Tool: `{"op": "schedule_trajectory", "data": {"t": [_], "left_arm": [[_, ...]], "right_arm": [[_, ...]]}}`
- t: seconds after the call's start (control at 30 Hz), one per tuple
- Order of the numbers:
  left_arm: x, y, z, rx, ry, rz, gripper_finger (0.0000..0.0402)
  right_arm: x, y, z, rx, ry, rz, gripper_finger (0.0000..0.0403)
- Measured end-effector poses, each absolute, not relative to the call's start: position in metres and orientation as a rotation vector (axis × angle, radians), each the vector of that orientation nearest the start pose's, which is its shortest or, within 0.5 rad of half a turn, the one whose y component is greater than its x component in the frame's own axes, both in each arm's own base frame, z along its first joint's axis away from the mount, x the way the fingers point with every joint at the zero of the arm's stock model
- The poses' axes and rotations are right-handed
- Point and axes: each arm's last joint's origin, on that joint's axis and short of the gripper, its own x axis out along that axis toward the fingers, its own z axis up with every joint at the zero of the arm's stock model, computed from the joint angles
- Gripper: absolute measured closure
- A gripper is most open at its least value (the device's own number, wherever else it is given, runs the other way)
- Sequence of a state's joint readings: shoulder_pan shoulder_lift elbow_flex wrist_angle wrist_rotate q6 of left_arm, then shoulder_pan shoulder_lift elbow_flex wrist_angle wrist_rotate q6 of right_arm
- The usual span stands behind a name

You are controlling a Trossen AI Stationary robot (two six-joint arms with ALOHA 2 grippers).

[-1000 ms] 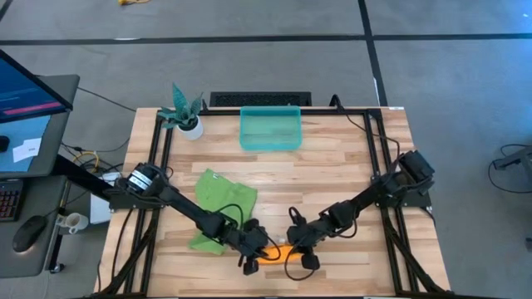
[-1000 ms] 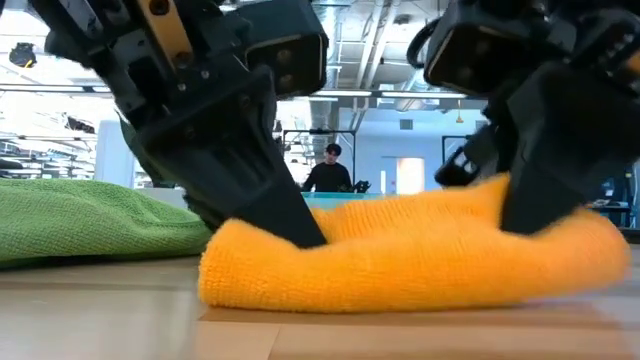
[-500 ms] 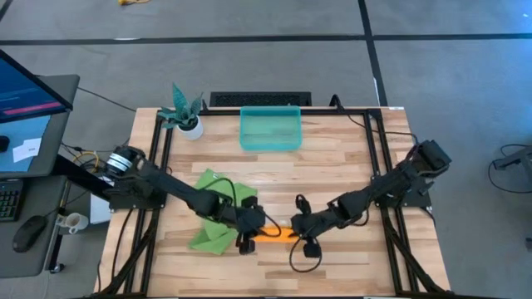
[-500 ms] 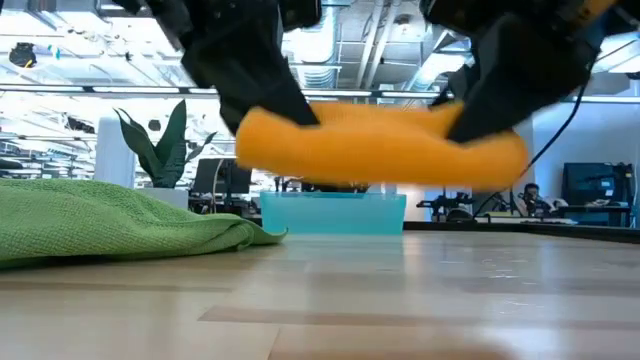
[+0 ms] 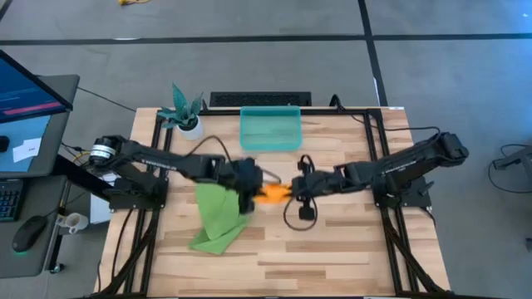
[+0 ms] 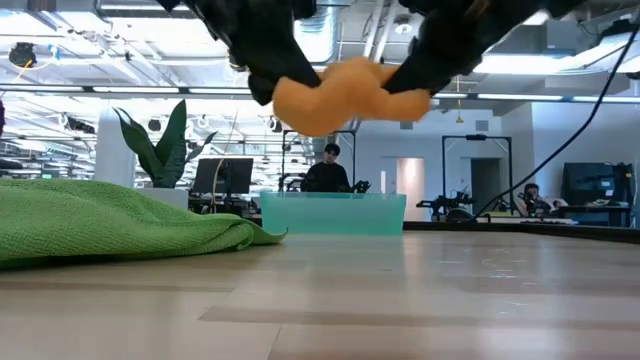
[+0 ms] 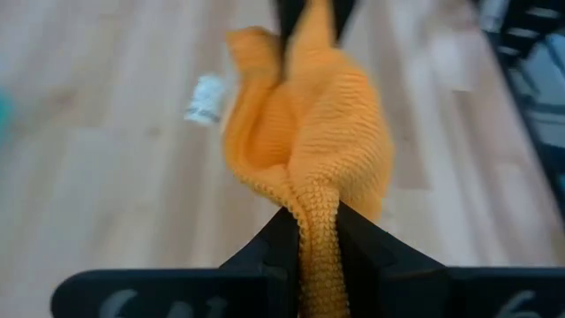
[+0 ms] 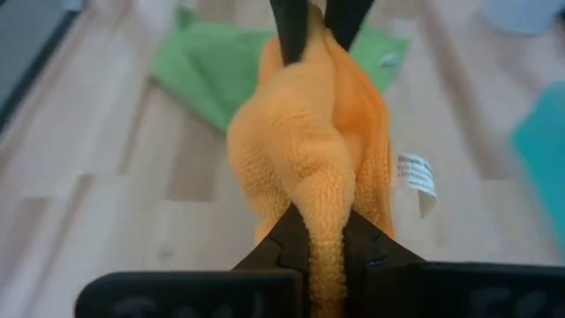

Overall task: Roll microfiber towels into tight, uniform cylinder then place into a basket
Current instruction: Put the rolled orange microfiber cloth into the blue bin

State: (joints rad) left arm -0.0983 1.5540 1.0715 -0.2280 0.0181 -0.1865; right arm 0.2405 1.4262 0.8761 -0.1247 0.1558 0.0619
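Item: orange towel (image 5: 271, 193), rolled into a short bundle, carried clear of the table (image 5: 332, 249) between my two grippers, roughly mid-table and short of the basket. In the low view it sags in the middle and bulges unevenly, more lump than cylinder.

Holders: my left gripper (image 5: 252, 186) is clenched on one end of the roll; my right gripper (image 5: 297, 186) is clenched on the other. Each wrist view shows cloth pinched between that arm's fingers (image 7: 281, 240), with the care tag (image 8: 417, 175) hanging loose.

Destination: teal basket (image 5: 270, 129), at the far edge of the table, nothing seen inside it.

Other stock: green towel (image 5: 218, 214), unrolled and crumpled on the table near my left arm.

Risks, as I judge them: the slack middle could unwind if my grippers drift apart or closer; a thin pinch on either end could slip; a lopsided roll may spring open once let go in the basket.
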Motion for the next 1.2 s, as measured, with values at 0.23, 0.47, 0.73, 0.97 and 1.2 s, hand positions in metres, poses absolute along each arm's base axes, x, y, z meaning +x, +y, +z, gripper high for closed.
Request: {"op": "schedule_trajectory", "data": {"t": [0.23,0.47,0.73,0.97,1.2], "left_arm": [[0.330,0.026,0.246,-0.143,0.711,0.101,0.0368],[0.326,0.072,0.246,-0.073,0.692,0.212,0.0368],[0.329,0.107,0.232,0.035,0.713,0.294,0.0368],[0.323,0.143,0.225,0.032,0.702,0.356,0.0368],[0.320,0.171,0.207,-0.009,0.719,0.389,0.0368]], "right_arm": [[0.292,0.021,0.236,-0.136,0.653,-0.045,0.0364],[0.291,-0.026,0.235,-0.157,0.677,-0.126,0.0367],[0.290,-0.073,0.226,-0.189,0.713,-0.214,0.0367],[0.294,-0.117,0.212,-0.199,0.710,-0.235,0.0364],[0.306,-0.156,0.198,-0.120,0.747,-0.229,0.0367]]}}
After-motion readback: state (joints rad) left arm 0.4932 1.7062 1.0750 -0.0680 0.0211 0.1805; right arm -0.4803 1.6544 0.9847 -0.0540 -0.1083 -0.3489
